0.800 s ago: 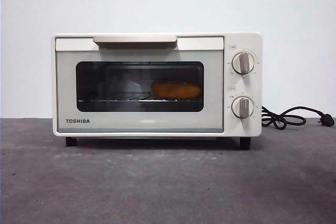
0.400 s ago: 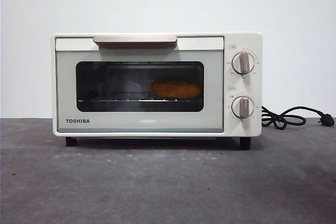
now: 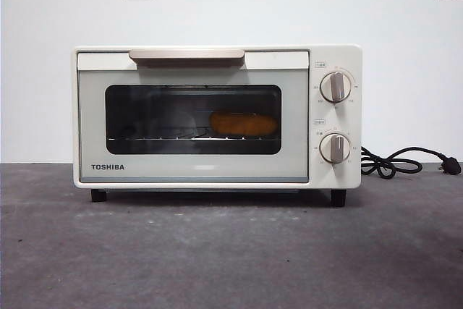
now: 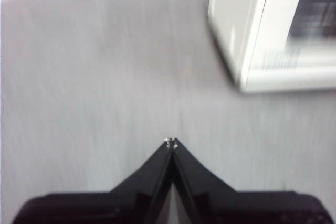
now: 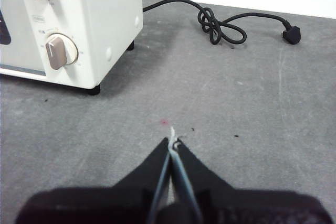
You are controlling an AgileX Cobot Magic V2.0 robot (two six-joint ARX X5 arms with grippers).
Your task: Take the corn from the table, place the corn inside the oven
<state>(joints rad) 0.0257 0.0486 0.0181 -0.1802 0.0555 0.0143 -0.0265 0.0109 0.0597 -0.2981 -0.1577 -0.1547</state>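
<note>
Both grippers, left gripper [image 4: 171, 141] and right gripper [image 5: 172, 141], are held pressed together, empty, since the corn [image 3: 244, 124] is enclosed in the oven [image 3: 217, 117].

Front view light: even, soft and bright; the white wall [image 3: 239, 5] is close to overexposed.
Shadows: a dark band lies under the oven [image 3: 217, 117] on the table [image 3: 231, 258], between its black feet.
Glass: the dark door window dims the corn [image 3: 244, 124] to a dull orange shape with soft edges; faint reflections cross the pane.
Left wrist view: heavily blurred and washed out; the table looks pale grey and streaked, the oven corner [image 4: 262, 35] smeared.
Right wrist view: sharp and moderately lit; the power cord [image 5: 226, 24] and knobs are crisp, the right gripper [image 5: 172, 141] is a black silhouette.
</note>
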